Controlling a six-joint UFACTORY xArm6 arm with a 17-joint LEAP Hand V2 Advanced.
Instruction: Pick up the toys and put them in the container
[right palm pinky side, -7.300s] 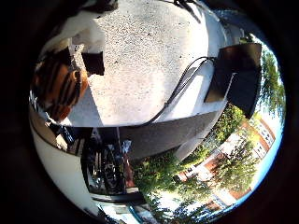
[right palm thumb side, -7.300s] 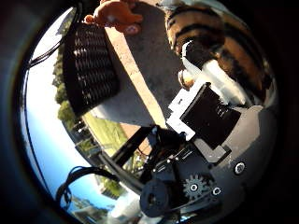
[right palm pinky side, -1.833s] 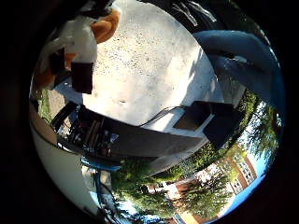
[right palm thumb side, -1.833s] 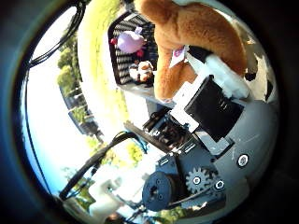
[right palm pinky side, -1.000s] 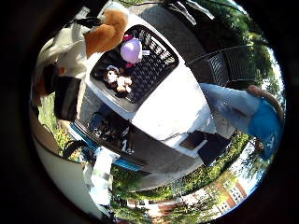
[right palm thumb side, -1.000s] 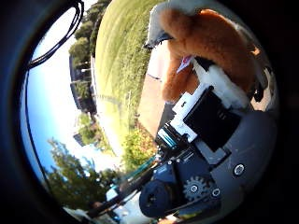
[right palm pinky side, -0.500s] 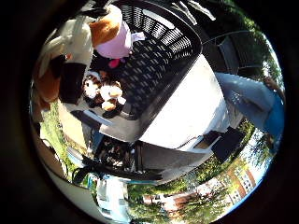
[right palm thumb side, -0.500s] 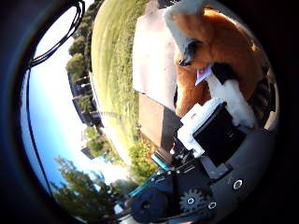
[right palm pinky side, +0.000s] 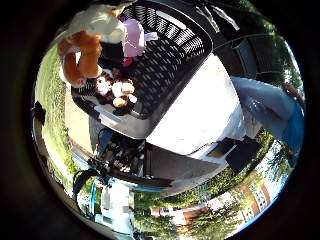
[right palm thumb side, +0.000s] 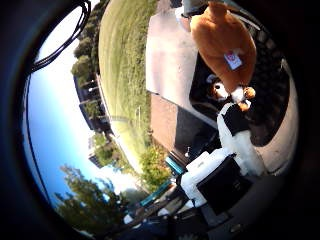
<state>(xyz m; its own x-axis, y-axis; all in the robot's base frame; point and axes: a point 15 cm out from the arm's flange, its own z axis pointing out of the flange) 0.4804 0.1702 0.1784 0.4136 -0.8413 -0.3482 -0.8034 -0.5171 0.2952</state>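
Fingers (right palm thumb side: 243, 142) of the right hand (right palm thumb side: 220, 182), white and black, reach out toward the orange plush toy (right palm thumb side: 222, 42). Whether they clasp it or have let go cannot be told; the toy's lower end sits just beside the fingertips, above the container.

Orange plush toy hangs at the rim of the black slatted container (right palm pinky side: 172, 65), partly over its interior. White tag with a red mark (right palm thumb side: 231, 59) shows on its body.

Inside the container: a small brown-and-white plush (right palm pinky side: 116, 91) lying on the perforated floor, and a pink plush (right palm pinky side: 133, 39) just beside the orange one, near the wall.

Container stands on a pale concrete slab (right palm pinky side: 205, 117). Beyond the slab, grass (right palm thumb side: 122, 65), trees and buildings under a blue sky. A person's leg in jeans (right palm pinky side: 262, 102) stands beside the slab, well apart from the container.
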